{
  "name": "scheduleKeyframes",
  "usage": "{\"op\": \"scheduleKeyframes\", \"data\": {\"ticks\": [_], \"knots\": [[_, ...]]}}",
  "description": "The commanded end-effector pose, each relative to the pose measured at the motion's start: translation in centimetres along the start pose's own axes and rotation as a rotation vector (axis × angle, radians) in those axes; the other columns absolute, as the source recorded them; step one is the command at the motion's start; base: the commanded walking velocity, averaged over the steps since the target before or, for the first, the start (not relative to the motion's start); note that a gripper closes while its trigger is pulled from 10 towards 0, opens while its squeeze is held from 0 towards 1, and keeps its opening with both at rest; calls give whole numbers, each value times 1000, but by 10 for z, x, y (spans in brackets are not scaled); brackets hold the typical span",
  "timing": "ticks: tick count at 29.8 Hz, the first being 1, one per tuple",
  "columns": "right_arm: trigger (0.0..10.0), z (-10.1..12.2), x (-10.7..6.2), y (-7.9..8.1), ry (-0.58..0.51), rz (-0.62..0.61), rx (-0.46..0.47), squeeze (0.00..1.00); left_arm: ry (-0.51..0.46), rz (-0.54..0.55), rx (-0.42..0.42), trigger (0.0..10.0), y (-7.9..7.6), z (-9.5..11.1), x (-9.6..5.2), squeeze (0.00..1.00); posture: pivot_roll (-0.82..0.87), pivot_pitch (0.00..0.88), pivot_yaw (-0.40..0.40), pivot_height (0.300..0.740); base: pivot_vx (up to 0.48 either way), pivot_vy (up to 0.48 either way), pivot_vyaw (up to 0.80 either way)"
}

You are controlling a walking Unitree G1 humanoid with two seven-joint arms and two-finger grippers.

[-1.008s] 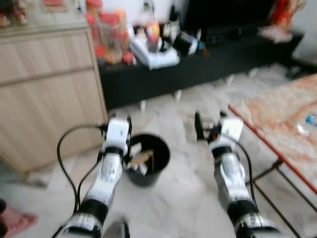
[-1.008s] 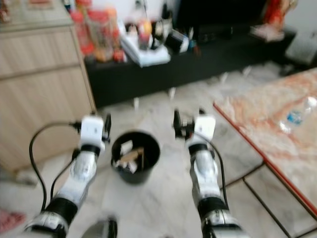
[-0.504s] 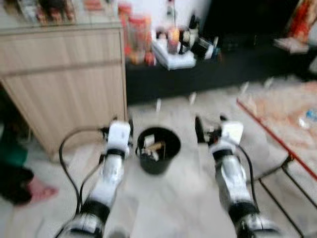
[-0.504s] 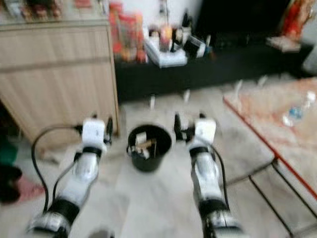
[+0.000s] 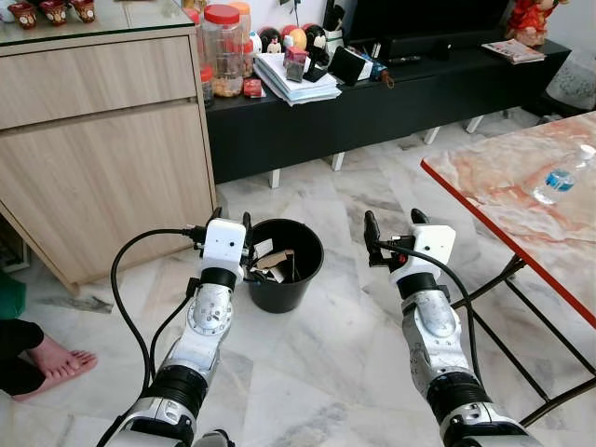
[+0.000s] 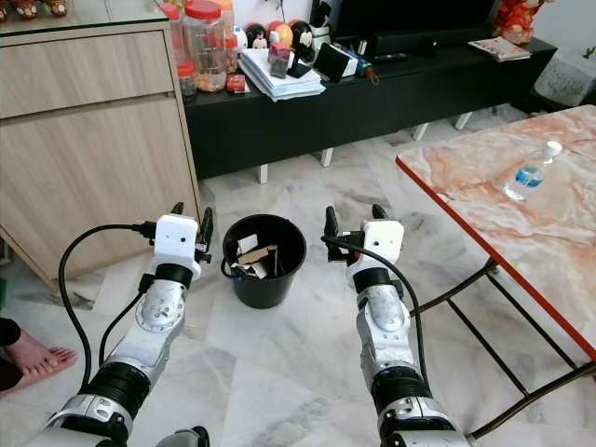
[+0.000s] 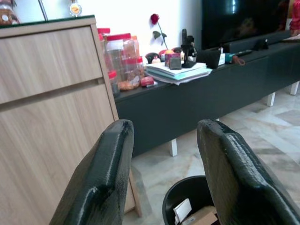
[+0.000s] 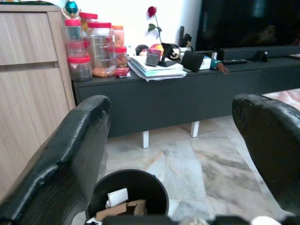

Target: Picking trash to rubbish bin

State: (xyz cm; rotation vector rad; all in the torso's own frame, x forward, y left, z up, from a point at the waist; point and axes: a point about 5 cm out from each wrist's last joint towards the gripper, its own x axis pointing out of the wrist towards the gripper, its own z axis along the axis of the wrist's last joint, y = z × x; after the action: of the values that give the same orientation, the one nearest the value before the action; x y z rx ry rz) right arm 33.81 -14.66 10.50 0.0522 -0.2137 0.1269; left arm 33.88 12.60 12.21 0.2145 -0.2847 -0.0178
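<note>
A black rubbish bin [image 5: 285, 264] stands on the marble floor between my two arms, with pieces of cardboard and paper trash [image 5: 271, 264] inside. My left gripper [image 5: 230, 221] is open and empty just left of the bin's rim. On the other side of the bin, my right gripper [image 5: 391, 223] is held a short way off, open and empty too. The bin [image 7: 187, 200] sits low between the fingers [image 7: 101, 178] in the left wrist view. A clear plastic bottle [image 5: 562, 178] with a blue label lies on the marble table [image 5: 503, 186] at the right.
A light wooden cabinet [image 5: 98, 140] stands at the left. Behind the bin, a low black TV bench [image 5: 372, 102] holds jars, papers and small items. A person's bare foot [image 5: 51, 365] rests on the floor at far left. The table's metal legs [image 5: 521, 307] run beside my right arm.
The camera has swung and the blur has cleared, so the whole scene has shifted in the picture. Both arms have moved a short way, and the grippers stay open and empty.
</note>
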Motion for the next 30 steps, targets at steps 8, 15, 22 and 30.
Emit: {"op": "scheduleKeyframes", "data": {"ticks": [8, 15, 22, 30], "knots": [[10000, 7, 5, -1, -19, 0, 7, 0, -18, 10, -12, 10000, 0, 7, 6, 0, 93, 113, -152, 740, 0, 0, 0], [10000, 7, 7, 1, -10, 17, 12, 0, -20, 12, -18, 10000, -1, 7, 6, 0, 92, 112, -154, 740, 0, 0, -553], [10000, 7, 6, 3, -16, 24, 9, 0, -20, 16, -18, 10000, -1, 8, 6, 0, 92, 109, -155, 740, 0, 0, -57], [10000, 6, 7, 6, -4, 41, 23, 0, -24, 23, -15, 10000, 0, 8, 6, 0, 95, 111, -158, 740, 0, 0, 0]]}}
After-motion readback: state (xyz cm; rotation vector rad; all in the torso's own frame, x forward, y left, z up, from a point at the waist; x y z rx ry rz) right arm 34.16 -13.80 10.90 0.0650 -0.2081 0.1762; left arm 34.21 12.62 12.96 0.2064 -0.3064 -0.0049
